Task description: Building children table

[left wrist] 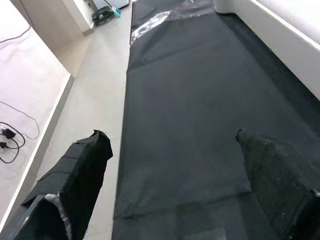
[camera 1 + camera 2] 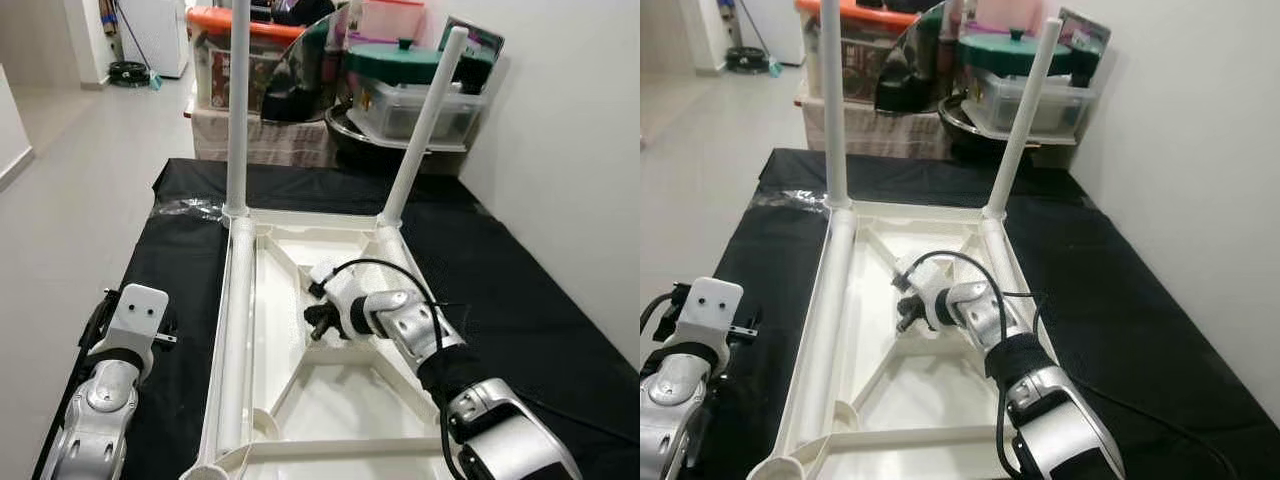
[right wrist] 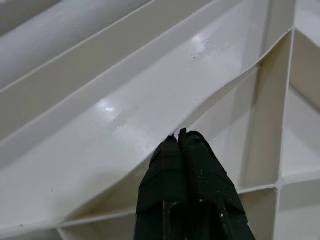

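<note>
- Your children's table lies upside down on the black-covered surface, ribs up, so legs can go in; two legs already stand at its far corners.
- Your right gripper, jaws closed and empty, moves above the inner ribs.
- Your left gripper hovers beside the table, jaws wide apart, empty.

Upturned white plastic table top lies on black cloth-covered surface, ribbed underside up. Two white tube legs stand upright in far corner sockets; third white leg lies flat along table top's left edge. Right gripper inside table top, fingertips pressed together, at central ribs. Left gripper over cloth, left of table top, fingers spread. Clear plastic storage boxes and round mirror behind surface's far end. Tiled floor left of surface.
</note>
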